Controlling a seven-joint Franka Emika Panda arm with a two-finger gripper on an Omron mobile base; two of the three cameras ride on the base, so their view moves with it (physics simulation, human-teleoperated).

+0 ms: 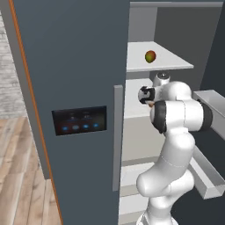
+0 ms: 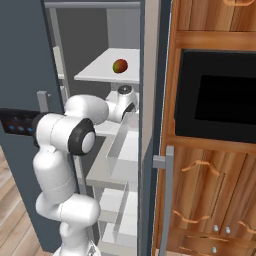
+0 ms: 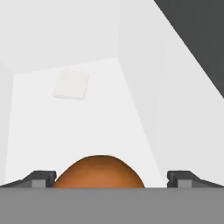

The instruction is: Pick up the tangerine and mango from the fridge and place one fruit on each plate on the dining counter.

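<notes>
The tangerine (image 3: 99, 171) sits on a pale fridge shelf (image 3: 65, 131), between the two dark fingertips (image 3: 40, 178) of the pincer (image 3: 112, 179), whose jaws stand wide apart, touching nothing. The mango (image 1: 150, 56) rests on the higher shelf (image 1: 176, 61) of the open fridge (image 1: 74, 88), near its front edge.

You see the fridge (image 1: 74, 88) standing open, its dark slate-grey door bearing a black panel with blue lights. The mango (image 1: 150, 56), oval and blotched red with yellow-green, lies on the pale upper shelf inside the fridge. The tangerine (image 3: 99, 171), round and plain orange, sits on a white fridge shelf lower down, below the mango's shelf.
</notes>
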